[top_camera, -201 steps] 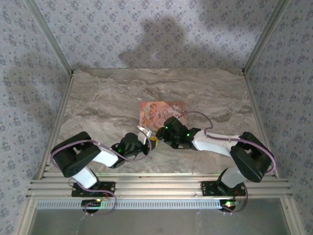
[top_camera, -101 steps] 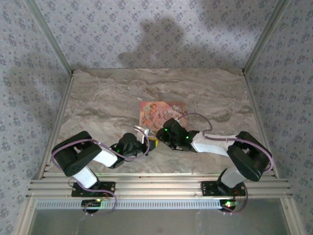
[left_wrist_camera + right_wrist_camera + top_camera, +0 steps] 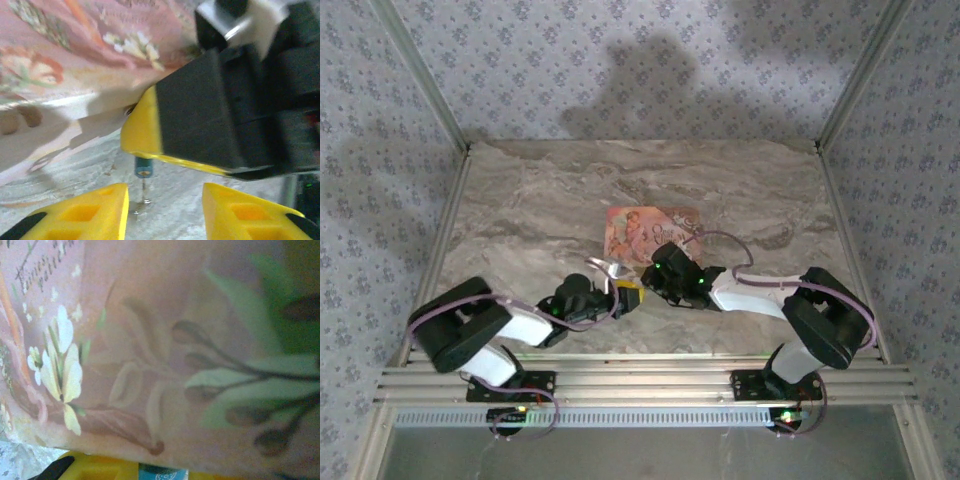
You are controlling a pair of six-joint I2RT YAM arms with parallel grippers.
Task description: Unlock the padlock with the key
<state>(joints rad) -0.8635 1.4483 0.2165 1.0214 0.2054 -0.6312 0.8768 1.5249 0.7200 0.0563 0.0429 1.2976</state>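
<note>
Left wrist: left gripper (image 3: 164, 197), yellow fingers spread wide, low over the marble table (image 3: 85, 165). Just beyond them, padlock (image 3: 144, 167): small, teal-blue, pinched at the fingertips of the right gripper (image 3: 636, 290). Thin metal stem (image 3: 143, 192) hangs below the padlock; whether it is the key is unclear. Behind: pink floral box (image 3: 75, 45), lying flat, close beside both grippers.

Beyond the left gripper (image 3: 628, 291) and the right gripper (image 3: 646, 277), a marble-patterned tabletop (image 3: 550, 195) runs back to a back wall (image 3: 520, 60) papered pale grey-blue with small sprigs. The same paper covers the side walls (image 3: 370, 220) well out to either side of them. Slanting aluminium posts (image 3: 420, 75) mark the corners, and ribbed rails (image 3: 640, 381) lie on their near side. Soft shadows (image 3: 655, 85) darken the back wall.
</note>
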